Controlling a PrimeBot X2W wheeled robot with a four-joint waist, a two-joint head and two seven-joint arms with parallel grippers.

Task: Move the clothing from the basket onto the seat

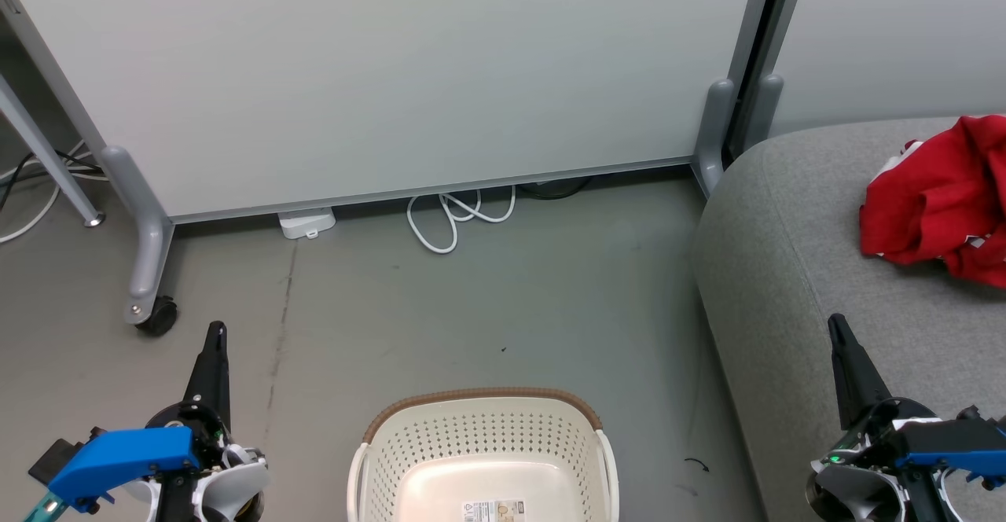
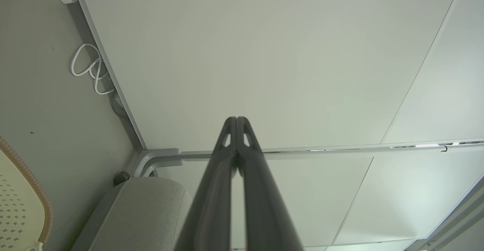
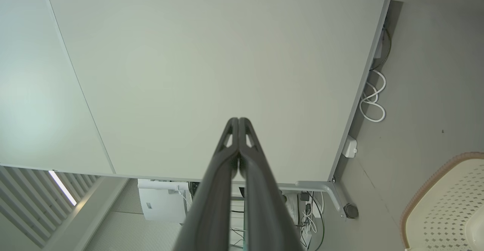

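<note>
Left end effector (image 1: 217,329) and right end effector (image 1: 835,322): fingers pressed together, low on either side of the basket (image 1: 479,394) on the floor (image 1: 503,294). Red clothing (image 1: 935,200) lies crumpled on the grey sofa (image 1: 778,255), right, well apart from the basket. White cable (image 1: 440,227) under the partition (image 1: 393,74) behind.

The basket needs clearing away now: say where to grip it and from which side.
Probably take its two side handles, one per gripper: left gripper from the basket's left, right gripper from its right. They stand off the walls as thin loops a gripper can close on; the body looks too wide for one.
</note>
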